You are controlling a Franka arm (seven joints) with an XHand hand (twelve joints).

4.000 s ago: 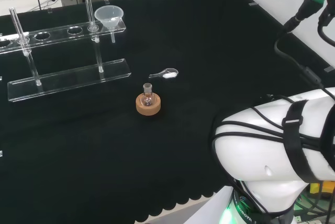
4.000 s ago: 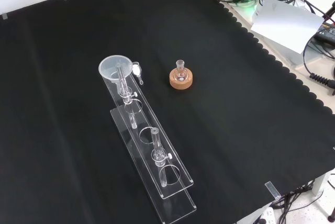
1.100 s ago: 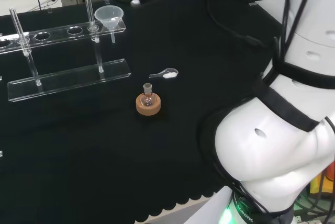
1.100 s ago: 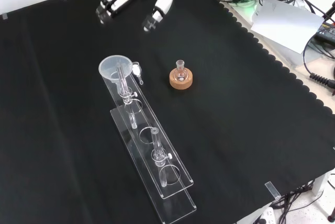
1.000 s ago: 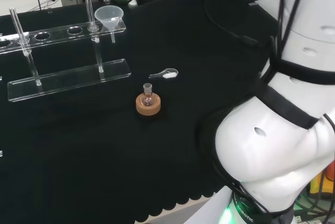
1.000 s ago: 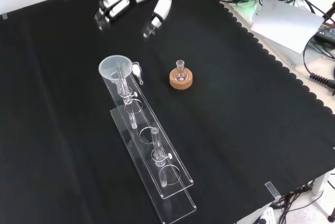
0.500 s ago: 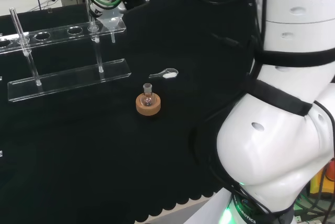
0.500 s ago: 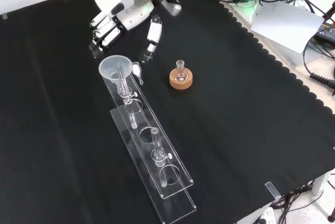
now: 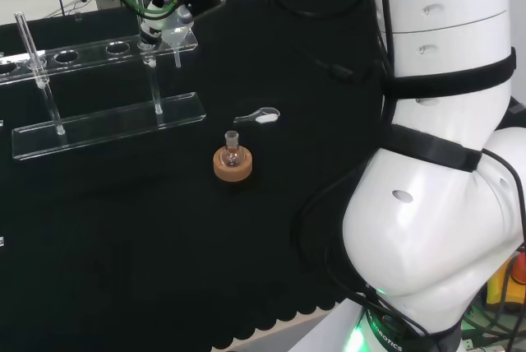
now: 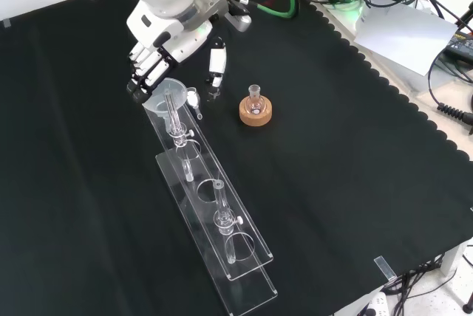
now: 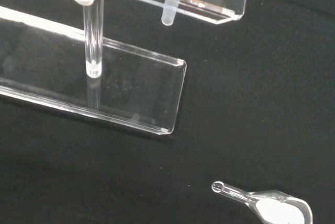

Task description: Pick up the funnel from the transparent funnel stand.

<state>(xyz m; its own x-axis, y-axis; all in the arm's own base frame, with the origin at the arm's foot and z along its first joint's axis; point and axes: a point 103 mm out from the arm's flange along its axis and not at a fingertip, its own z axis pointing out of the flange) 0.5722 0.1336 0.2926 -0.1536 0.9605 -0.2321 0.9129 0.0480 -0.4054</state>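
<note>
Funnel (image 10: 167, 94) is seated in the end hole of the clear stand's (image 10: 222, 238) upper shelf, at the stand's far end in the front view; its stem (image 11: 170, 5) is seen in the wrist view hanging through the shelf, above the base plate.

Hand (image 10: 159, 50) is placed directly over that end of the stand. Fingers (image 10: 142, 74) are spread beside the funnel's rim on the left in the front view, thumb (image 10: 216, 65) is held off to the right of it, near the scoop. Nothing is clasped; the hand is held open and uncurled. Whether the fingertips touch the rim cannot be told from the front view.

Small clear scoop (image 10: 194, 99) with white powder is laid on the cloth just right of the stand's funnel end. A small flask (image 10: 255, 99) on a cork ring (image 10: 256, 114) is set further right of the stand, well clear of it.
</note>
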